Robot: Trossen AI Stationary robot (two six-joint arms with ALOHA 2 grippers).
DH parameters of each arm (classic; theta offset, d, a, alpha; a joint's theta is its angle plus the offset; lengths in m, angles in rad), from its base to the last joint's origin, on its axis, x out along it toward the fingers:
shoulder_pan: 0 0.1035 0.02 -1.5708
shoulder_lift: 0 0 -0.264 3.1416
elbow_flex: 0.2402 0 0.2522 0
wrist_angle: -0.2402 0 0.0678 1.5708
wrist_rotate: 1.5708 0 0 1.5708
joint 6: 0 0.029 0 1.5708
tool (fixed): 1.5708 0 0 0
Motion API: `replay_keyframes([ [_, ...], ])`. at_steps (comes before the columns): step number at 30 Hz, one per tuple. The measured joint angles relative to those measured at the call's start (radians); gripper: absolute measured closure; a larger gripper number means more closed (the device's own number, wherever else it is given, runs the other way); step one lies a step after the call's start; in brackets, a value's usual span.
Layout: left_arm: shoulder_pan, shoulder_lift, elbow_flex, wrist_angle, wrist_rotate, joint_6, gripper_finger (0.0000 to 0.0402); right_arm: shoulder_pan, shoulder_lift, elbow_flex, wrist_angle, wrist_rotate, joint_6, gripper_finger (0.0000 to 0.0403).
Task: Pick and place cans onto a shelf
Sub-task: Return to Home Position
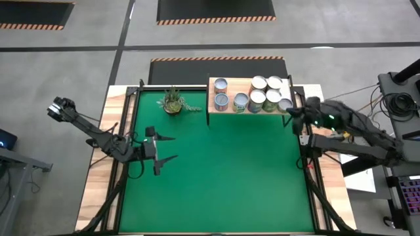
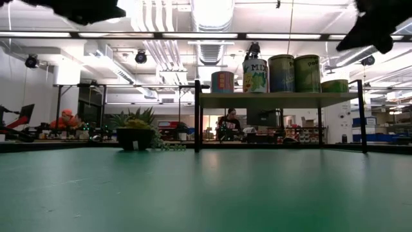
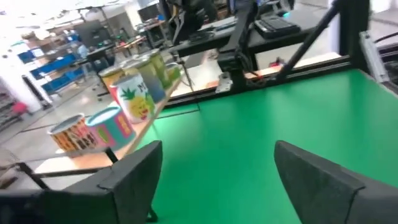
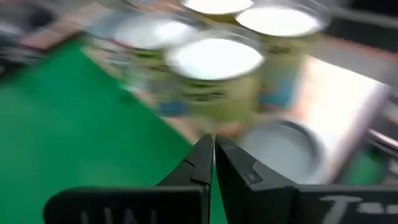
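Observation:
Several cans [image 1: 256,98] with shiny silver tops stand upright on the light-wood shelf [image 1: 231,84] at the table's far edge; they also show in the low view as cans [image 2: 281,73] on the shelf [image 2: 277,99]. My left gripper [image 1: 167,149] hovers open over the green mat at the table's left, pointing toward the right, nothing between its fingers [image 3: 134,177]. My right gripper [image 1: 292,115] is shut and hangs just off the shelf's right end, above and beside the cans [image 4: 214,68], with nothing in it [image 4: 213,163].
A small potted plant [image 1: 173,101] stands on the mat left of the shelf. The green mat [image 1: 230,177] lies bare in the middle and toward the near edge. A wooden rim [image 1: 105,157] and black frame bars border the table.

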Motion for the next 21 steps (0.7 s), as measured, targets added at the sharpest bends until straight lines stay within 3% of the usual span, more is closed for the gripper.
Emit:
replay_keyframes([
  [8,0.001,-0.181,-0.167,0.056,0.03,-0.042,0.0206,0.138,-0.254,-0.3,0.473,-0.268,-0.154,0.0394],
  [17,0.009,-0.373,-0.265,0.124,0.028,-0.007,0.034,0.218,-0.332,-0.476,0.779,-0.299,-0.281,0.0394],
  [19,0.017,-0.411,-0.267,0.125,0.025,-0.006,0.0366,0.218,-0.32,-0.514,0.898,-0.296,-0.237,0.0394],
  [21,0.024,-0.445,-0.27,0.126,0.021,-0.004,0.0388,0.218,-0.299,-0.567,1.073,-0.369,-0.235,0.0394],
])
